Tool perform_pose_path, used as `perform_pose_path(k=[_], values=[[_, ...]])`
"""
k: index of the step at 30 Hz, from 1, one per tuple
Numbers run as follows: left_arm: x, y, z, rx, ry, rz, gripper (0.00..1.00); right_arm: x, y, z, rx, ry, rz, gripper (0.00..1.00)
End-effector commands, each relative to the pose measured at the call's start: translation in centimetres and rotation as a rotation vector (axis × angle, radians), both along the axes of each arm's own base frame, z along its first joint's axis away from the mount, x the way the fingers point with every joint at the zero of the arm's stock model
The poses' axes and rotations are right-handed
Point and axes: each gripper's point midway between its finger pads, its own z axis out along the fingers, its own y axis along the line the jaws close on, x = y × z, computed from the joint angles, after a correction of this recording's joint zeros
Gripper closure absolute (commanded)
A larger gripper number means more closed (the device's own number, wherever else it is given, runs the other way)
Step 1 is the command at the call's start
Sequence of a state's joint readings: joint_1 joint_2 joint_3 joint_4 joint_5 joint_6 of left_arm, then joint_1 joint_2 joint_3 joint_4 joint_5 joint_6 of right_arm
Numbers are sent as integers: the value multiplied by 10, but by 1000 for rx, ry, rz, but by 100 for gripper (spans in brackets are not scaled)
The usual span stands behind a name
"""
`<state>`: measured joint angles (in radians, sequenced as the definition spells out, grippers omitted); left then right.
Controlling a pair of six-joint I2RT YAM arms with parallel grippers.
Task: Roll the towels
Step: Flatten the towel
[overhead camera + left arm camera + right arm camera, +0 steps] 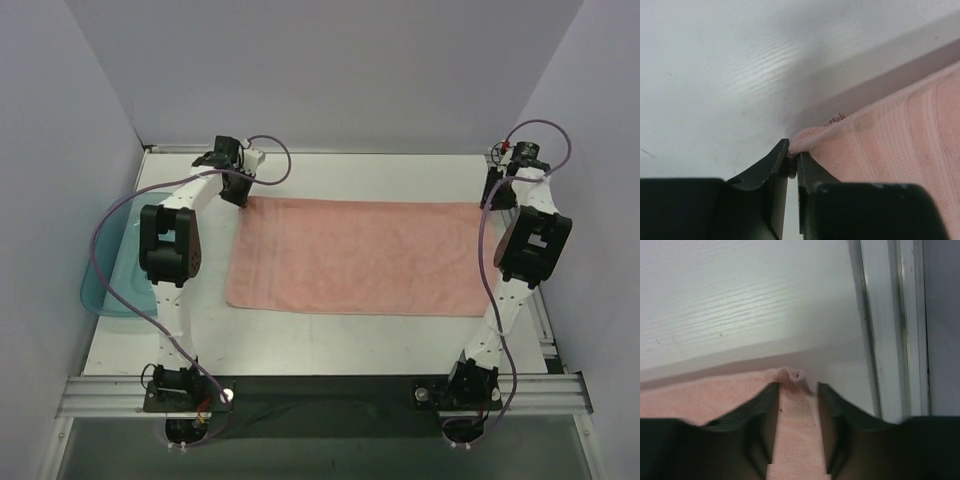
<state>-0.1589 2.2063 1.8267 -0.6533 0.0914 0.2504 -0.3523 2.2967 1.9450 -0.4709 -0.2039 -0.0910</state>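
Note:
The salmon-pink towel (355, 257) lies spread flat across the middle of the table, long side left to right. My left gripper (238, 190) is at its far left corner. In the left wrist view the gripper (792, 159) is slightly open at that corner of the towel (890, 140), with its tips against the cloth. My right gripper (497, 195) is at the far right corner. In the right wrist view the gripper (796, 387) is open, with its fingers apart on either side of a strip of towel (792, 425). The corner puckers a little just beyond the tips.
A translucent teal tray (110, 275) sits at the table's left edge, partly behind the left arm. A metal rail (890, 330) runs along the table's right edge, close to the right gripper. The back wall is some way beyond the towel's far edge.

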Motion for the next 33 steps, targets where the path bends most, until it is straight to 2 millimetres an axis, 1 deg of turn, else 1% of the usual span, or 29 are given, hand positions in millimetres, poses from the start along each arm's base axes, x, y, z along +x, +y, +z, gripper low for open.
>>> perform_pose_path(k=[1, 2, 3, 4, 5, 6, 7, 8, 9, 10, 11, 12, 13, 14, 15, 16, 17, 18, 19, 20, 21, 22, 24, 25, 26, 27, 28, 32, 33], values=[[32, 9, 15, 48, -72, 15, 77, 9, -2, 21, -80, -17, 6, 57], [41, 7, 28, 48, -103, 6, 71, 8, 2, 24, -71, -24, 16, 37], [45, 5, 37, 39, -119, -3, 55, 7, 5, 28, -62, -31, 22, 29], [45, 6, 47, 32, -127, -9, 45, 3, 7, 42, -62, -50, 27, 24], [51, 3, 68, 16, -165, -19, 38, 1, 10, 50, -57, -60, 49, 20], [49, 2, 85, -1, -182, -31, 32, -5, 13, 59, -55, -57, 63, 18], [41, 3, 92, -1, -165, -40, 31, -11, 16, 79, -61, -78, 77, 18], [37, 3, 102, -13, -168, -47, 31, -15, 22, 92, -52, -87, 116, 17], [27, 3, 122, -28, -182, -57, 30, -31, 30, 96, -23, -44, 141, 17], [12, -2, 126, -62, -154, -89, 30, -41, 37, 117, -17, -59, 169, 17], [0, -1, 132, -80, -146, -104, 30, -54, 43, 120, -2, -35, 197, 17], [-24, -1, 138, -95, -129, -129, 30, -76, 54, 119, 27, 23, 244, 17], [-43, -9, 141, -150, -102, -171, 33, -92, 59, 132, 23, 27, 266, 17], [-58, -10, 143, -169, -88, -195, 36, -107, 64, 133, 36, 60, 286, 18], [-81, -10, 157, -182, -95, -223, 38, -140, 73, 128, 53, 139, 314, 19], [-104, -10, 137, -194, -25, -237, 42, -156, 75, 124, 60, 181, 322, 19], [-122, -15, 133, -217, 2, -263, 45, -175, 79, 117, 78, 228, 328, 22], [-140, -14, 142, -220, -12, -278, 48, -205, 87, 108, 104, 291, 338, 24], [-162, -11, 122, -224, 54, -274, 55, -222, 90, 101, 111, 326, 346, 31], [-172, -9, 119, -219, 63, -278, 59, -235, 90, 96, 107, 350, 342, 36], [-184, -7, 125, -213, 41, -282, 64, -257, 93, 86, 113, 396, 334, 42], [-201, -4, 109, -209, 90, -279, 67, -266, 91, 82, 103, 418, 316, 53], [-216, 0, 110, -195, 78, -287, 75, -277, 86, 74, 99, 417, 269, 61], [-221, 1, 107, -191, 83, -288, 77, -287, 84, 64, 102, 450, 235, 66], [-229, 1, 101, -193, 99, -289, 81, -291, 81, 59, 96, 457, 217, 69], [-232, 1, 98, -197, 109, -290, 83, -288, 77, 54, 86, 444, 201, 71], [-234, 1, 96, -197, 118, -290, 85, -295, 75, 46, 101, 462, 176, 75], [-241, 5, 75, -187, 182, -266, 95, -293, 61, 24, 100, 443, 109, 78], [-243, 6, 67, -189, 206, -244, 100, -294, 59, 18, 102, 450, 99, 80]])
